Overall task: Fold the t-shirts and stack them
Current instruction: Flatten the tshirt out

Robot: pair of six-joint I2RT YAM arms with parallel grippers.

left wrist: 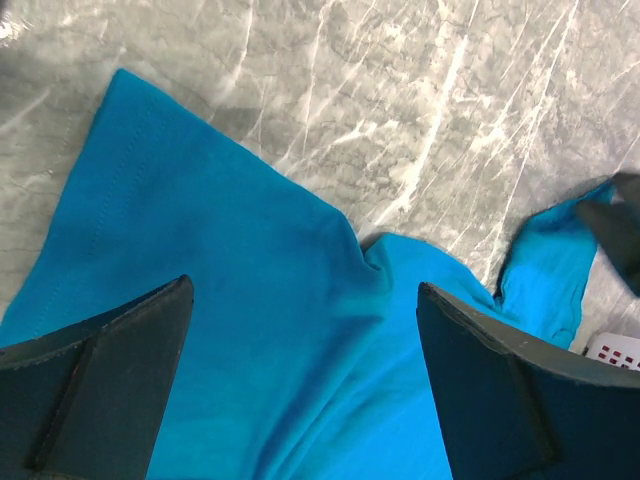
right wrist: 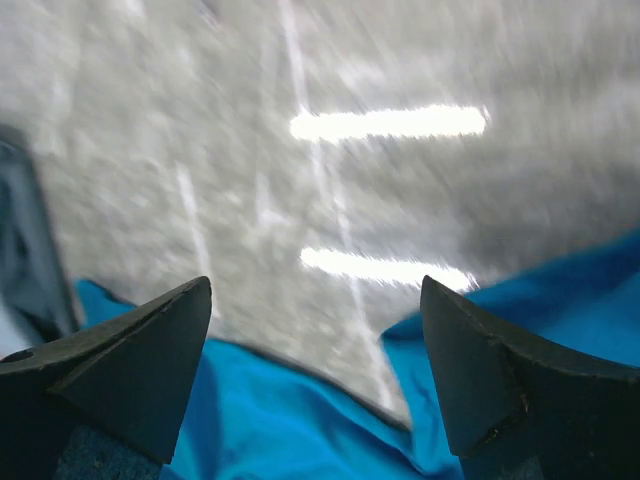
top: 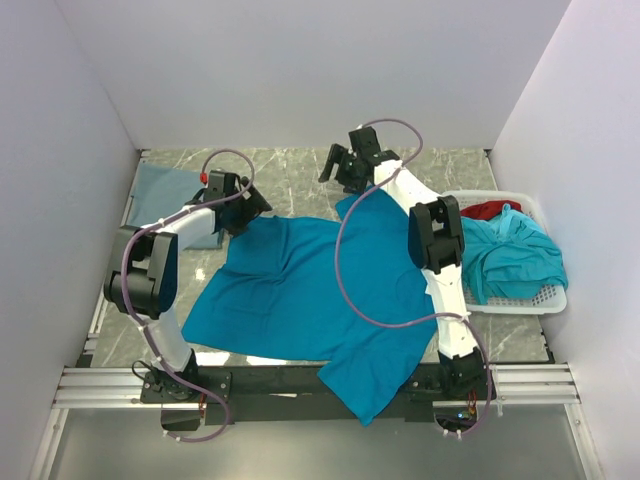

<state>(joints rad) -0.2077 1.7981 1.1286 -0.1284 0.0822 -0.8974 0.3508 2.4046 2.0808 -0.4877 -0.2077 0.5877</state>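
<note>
Both wide and empty: left claw [left wrist: 303, 290] above the spread teal t-shirt [top: 300, 290], right claw [right wrist: 317, 285] above its far edge.

Bare marble tabletop [top: 290, 175] is lying open along the far side, beyond the spread teal t-shirt [top: 300, 290]; the white basket [top: 548, 297] is crowding the right edge, and a grey-blue shirt [top: 160, 190] is occupying the far-left corner.

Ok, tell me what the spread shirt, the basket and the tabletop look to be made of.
Shirt: soft matte teal cloth, probably cotton knit; it creases and shows a stitched hem.
Basket: white plastic, by its moulded perforated wall.
Tabletop: grey marble look with white veins, glossy with light glare; real stone or a printed surface, cannot tell.
</note>
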